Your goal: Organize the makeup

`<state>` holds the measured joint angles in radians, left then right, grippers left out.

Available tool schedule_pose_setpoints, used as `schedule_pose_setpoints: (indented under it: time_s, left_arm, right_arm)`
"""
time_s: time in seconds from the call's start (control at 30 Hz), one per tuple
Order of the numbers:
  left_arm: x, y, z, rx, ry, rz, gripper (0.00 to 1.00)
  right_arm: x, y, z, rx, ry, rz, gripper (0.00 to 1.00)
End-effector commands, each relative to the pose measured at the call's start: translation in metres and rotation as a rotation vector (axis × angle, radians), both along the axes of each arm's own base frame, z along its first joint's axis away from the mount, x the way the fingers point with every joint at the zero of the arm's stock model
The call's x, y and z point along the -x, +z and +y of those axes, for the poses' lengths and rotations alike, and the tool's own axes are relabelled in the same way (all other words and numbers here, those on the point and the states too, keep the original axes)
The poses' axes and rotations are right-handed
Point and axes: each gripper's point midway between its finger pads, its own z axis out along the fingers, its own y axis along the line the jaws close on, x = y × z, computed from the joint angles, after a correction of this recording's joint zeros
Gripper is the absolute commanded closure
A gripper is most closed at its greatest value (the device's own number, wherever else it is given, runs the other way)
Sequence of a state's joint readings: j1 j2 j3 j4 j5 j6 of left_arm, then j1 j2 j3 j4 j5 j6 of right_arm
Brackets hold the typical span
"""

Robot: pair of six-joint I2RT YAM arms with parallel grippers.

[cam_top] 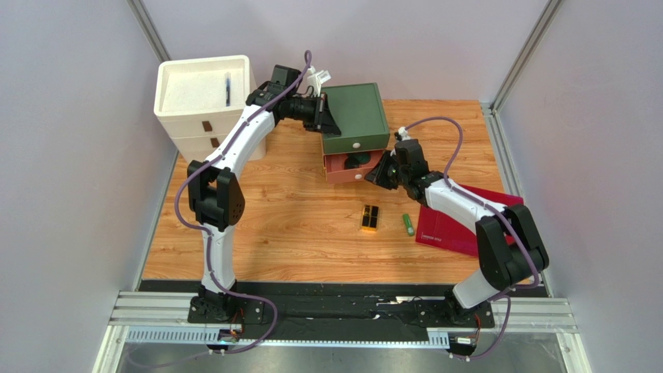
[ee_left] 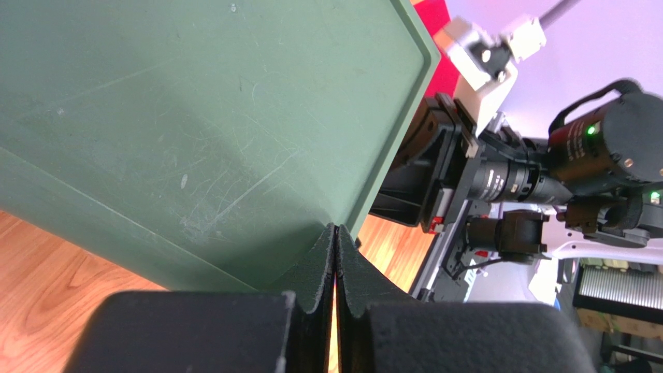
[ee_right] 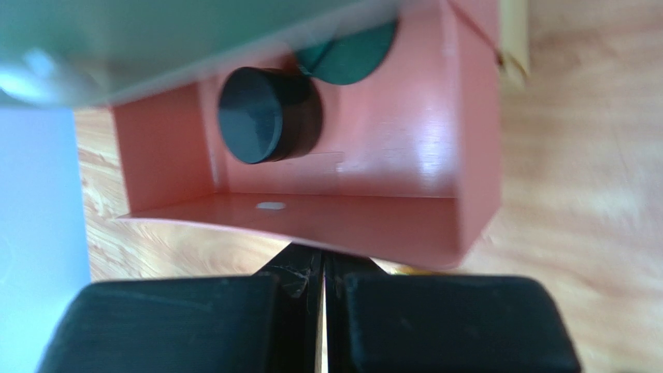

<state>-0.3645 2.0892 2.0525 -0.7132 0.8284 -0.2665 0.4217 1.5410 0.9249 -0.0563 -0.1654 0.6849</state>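
Right gripper point(ee_right: 321, 260) is shut tight, with nothing held between its fingers. Its tips sit right at the front wall of the pink drawer point(ee_right: 467, 140), which is pulled out. Inside the drawer are the round black jar point(ee_right: 261, 116) and, behind it, the dark green round compact point(ee_right: 350, 56). The jar's flat round face is turned toward this gripper.

Left gripper point(ee_left: 335, 233) is shut too and holds nothing. Its tips press on the edge of the green box point(ee_left: 194, 116) that sits on top of the pink drawer. It looks like one arm keeps the box from sliding while the other works the drawer.

So I think the job is partly done. Two things are put away. Two are not yet: the black-and-gold case point(cam_top: 370, 218) and the bright green stick point(cam_top: 408, 225) lie on the tabletop point(cam_top: 296, 225), in front of the drawer and near each other but not touching. The case's long side runs from the near edge toward the back. The stick runs almost the same way, with its far end leaning a little to the left. It lies just beside the red folder point(cam_top: 455, 229).
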Motion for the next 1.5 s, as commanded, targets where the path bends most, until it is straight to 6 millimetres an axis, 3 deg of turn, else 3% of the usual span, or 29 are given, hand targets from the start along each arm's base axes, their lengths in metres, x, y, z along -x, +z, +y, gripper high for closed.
schedule_pose_setpoints:
  time_s: [0.0,0.03,0.23,0.37,0.43,0.5,0.57,0.63,0.7,0.77,0.83,0.87,0.93,0.97,1.27,1.47]
  left_arm:
    - [0.009,-0.043,0.017,-0.142,0.031,0.086,1.0]
    - [0.01,-0.044,0.017,-0.144,0.031,0.091,1.0]
    - [0.012,-0.045,0.019,-0.153,0.028,0.094,1.0]
    - [0.015,-0.045,0.02,-0.158,0.021,0.094,1.0]
    - [0.016,-0.044,0.021,-0.158,0.018,0.092,1.0]
    - [0.018,-0.044,0.02,-0.153,0.006,0.09,1.0]
    - [0.019,-0.045,0.02,-0.153,0.001,0.088,1.0]
    - [0.02,-0.045,0.02,-0.149,-0.006,0.089,1.0]
    - [0.021,-0.046,0.019,-0.147,-0.009,0.093,1.0]
    - [0.022,-0.045,0.019,-0.144,-0.016,0.091,1.0]
    - [0.022,-0.045,0.019,-0.141,-0.021,0.09,1.0]
    - [0.023,-0.046,0.018,-0.137,-0.026,0.095,1.0]
    - [0.024,-0.046,0.018,-0.134,-0.032,0.098,1.0]
    - [0.024,-0.047,0.018,-0.134,-0.036,0.099,1.0]
    - [0.03,-0.051,0.021,-0.145,-0.053,0.098,1.0]
    - [0.028,-0.047,0.019,-0.136,-0.056,0.089,1.0]
  right_arm:
    - [-0.049,0.057,0.018,-0.075,0.0,-0.185,1.0]
    - [-0.054,0.05,0.019,-0.073,-0.001,-0.175,1.0]
    - [-0.073,0.059,0.028,-0.138,-0.003,-0.184,1.0]
    - [-0.051,0.059,0.023,-0.131,0.027,-0.15,1.0]
    - [-0.036,0.049,0.017,-0.12,0.028,-0.126,1.0]
    - [-0.023,0.055,0.013,-0.122,0.04,-0.127,0.99]
    - [-0.008,0.045,0.011,-0.127,0.064,-0.1,0.93]
    - [0.002,0.041,0.011,-0.14,0.079,-0.091,0.74]
    - [0.01,0.024,0.008,-0.153,0.061,-0.053,0.54]
    - [0.014,0.01,0.009,-0.183,0.06,-0.041,0.48]
    - [0.013,-0.007,0.014,-0.244,0.043,0.014,0.46]
    - [0.007,-0.003,0.021,-0.3,0.056,-0.029,0.45]
    - [0.011,-0.026,0.027,-0.371,0.04,0.048,0.44]
    - [0.003,-0.011,0.033,-0.43,0.066,-0.033,0.44]
    - [-0.02,-0.047,0.036,-0.63,-0.04,-0.057,0.42]
    - [-0.029,-0.057,0.028,-0.783,-0.13,-0.091,0.43]
